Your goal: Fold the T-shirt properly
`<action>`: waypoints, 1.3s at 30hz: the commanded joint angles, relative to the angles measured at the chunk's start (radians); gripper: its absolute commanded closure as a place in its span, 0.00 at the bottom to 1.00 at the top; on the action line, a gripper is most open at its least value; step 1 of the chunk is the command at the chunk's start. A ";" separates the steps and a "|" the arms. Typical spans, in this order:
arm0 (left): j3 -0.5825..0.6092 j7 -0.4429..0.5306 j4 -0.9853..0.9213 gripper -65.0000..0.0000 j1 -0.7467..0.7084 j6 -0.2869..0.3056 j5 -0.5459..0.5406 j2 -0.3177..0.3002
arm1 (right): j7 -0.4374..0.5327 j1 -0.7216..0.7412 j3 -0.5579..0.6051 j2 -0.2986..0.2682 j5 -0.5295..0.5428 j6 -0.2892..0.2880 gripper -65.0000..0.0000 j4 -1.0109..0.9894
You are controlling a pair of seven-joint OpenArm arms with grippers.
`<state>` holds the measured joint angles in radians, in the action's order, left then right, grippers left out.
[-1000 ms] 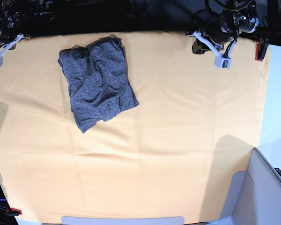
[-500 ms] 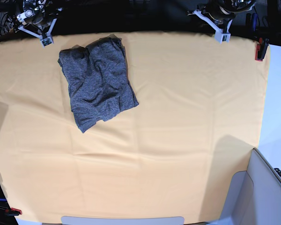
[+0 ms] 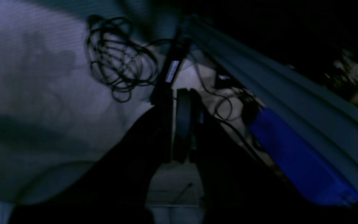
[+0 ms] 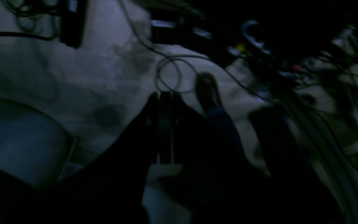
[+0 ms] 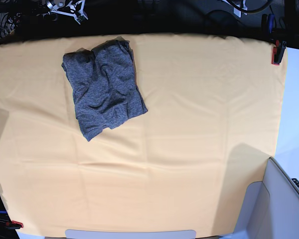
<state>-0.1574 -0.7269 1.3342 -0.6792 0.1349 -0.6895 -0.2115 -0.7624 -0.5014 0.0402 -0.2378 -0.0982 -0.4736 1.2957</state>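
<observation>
We figure the folding's basically done — the T-shirt (image 5: 103, 88) sits as a compact, slightly rumpled bundle on the far left of the table cloth (image 5: 199, 124). Left gripper (image 3: 179, 124) and right gripper (image 4: 165, 124) both clenched on nothing — maybe just tidying left

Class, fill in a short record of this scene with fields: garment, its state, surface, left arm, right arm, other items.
garment: T-shirt, dark heather grey
state: folded into a compact, rumpled bundle, lying askew
surface: yellow-orange table cloth
left arm: off the cloth, fingers shut, empty
right arm: beyond the far edge, fingers shut, empty
other items: red clamp at the cloth's corner
</observation>
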 commanded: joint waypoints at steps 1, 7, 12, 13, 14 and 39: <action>0.012 0.049 -0.034 1.00 0.019 0.004 -0.009 -0.007 | 0.024 0.011 0.007 -0.010 0.002 -0.003 1.00 -0.035; 0.181 0.166 -0.276 1.00 0.143 0.004 -0.009 -0.030 | 0.243 0.142 0.115 0.002 0.002 -0.003 1.00 -0.385; 0.344 0.313 -0.477 1.00 0.270 0.004 -0.009 -0.030 | 0.487 0.235 0.215 0.028 0.002 -0.003 1.00 -0.675; 0.387 0.353 -0.531 1.00 0.301 0.004 -0.009 -0.029 | 0.535 0.254 0.221 0.039 0.002 -0.003 1.00 -0.721; 0.427 0.390 -0.580 1.00 0.327 0.004 -0.009 -0.026 | 0.573 0.267 0.221 0.044 0.002 -0.003 1.00 -0.762; 0.938 0.875 -1.125 1.00 0.583 0.002 -0.009 0.122 | 0.703 0.401 0.068 0.127 0.277 0.358 1.00 -0.965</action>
<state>0.7788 0.1337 0.2073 -0.0921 0.1310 -0.6964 -0.0917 -0.0662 -0.0967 0.1104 -0.1146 0.1730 -0.1116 0.3267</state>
